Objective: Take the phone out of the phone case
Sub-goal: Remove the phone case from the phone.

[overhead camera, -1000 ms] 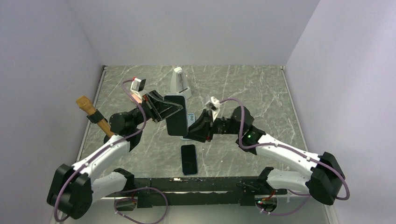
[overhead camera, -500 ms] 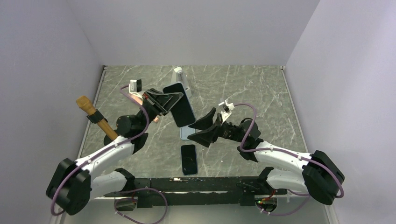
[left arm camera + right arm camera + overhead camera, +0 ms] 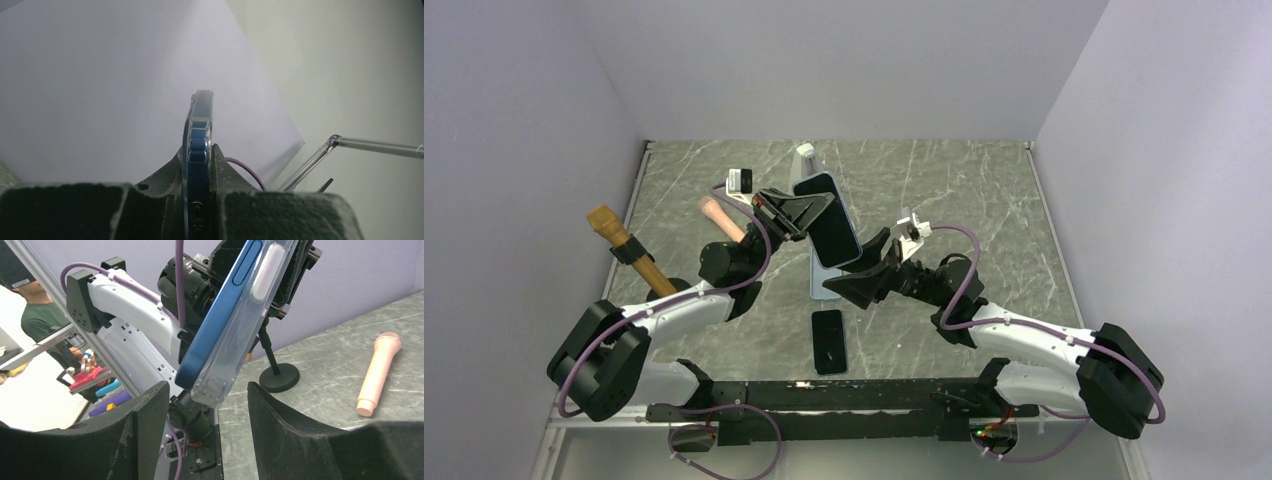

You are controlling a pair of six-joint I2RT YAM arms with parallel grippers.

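right hand (image 3: 206,387) spread wide | phone (image 3: 220,315) in clear phone case (image 3: 250,332), tilted, clamped in left hand (image 3: 262,260)

From above and behind we look down on the table (image 3: 984,200); both wrist views sit close, sharing the phone (image 3: 216,330).

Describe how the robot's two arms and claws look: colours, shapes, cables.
Left arm and right arm: white shells, black rounded joints, a purple cable looping along each. Left claw and right claw: black, two broad wedge-shaped fingers, rough-textured.
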